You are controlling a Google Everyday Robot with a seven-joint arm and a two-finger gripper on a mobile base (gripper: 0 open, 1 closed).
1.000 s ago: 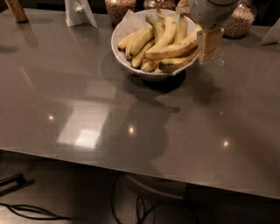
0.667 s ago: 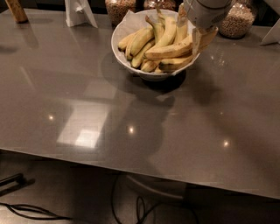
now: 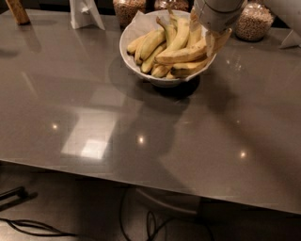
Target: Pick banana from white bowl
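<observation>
The white bowl point(image 3: 161, 81) stands at the back of the grey table, lined with white paper and holding several bananas. The banana point(image 3: 181, 54), long, gently curved and yellow with brown speckles, lies across the top of the pile, reaching from the bowl's middle to its right rim. Shorter, paler bananas point(image 3: 151, 43) lie to its left. My gripper point(image 3: 209, 40) comes down from the top right and sits at the bowl's right rim, over the right end of the long banana. That end is hidden by the gripper.
Glass jars of grains stand behind the bowl point(image 3: 127, 8) and at the right point(image 3: 254, 21). A white stand point(image 3: 84, 13) and a brown object point(image 3: 18, 10) are at the back left. A white object point(image 3: 291, 39) is at the far right. Cables lie on the floor below the table's front edge.
My gripper has moved left, from just outside the bowl's right side to over its right rim and the long banana's end. The bowl has not moved.
</observation>
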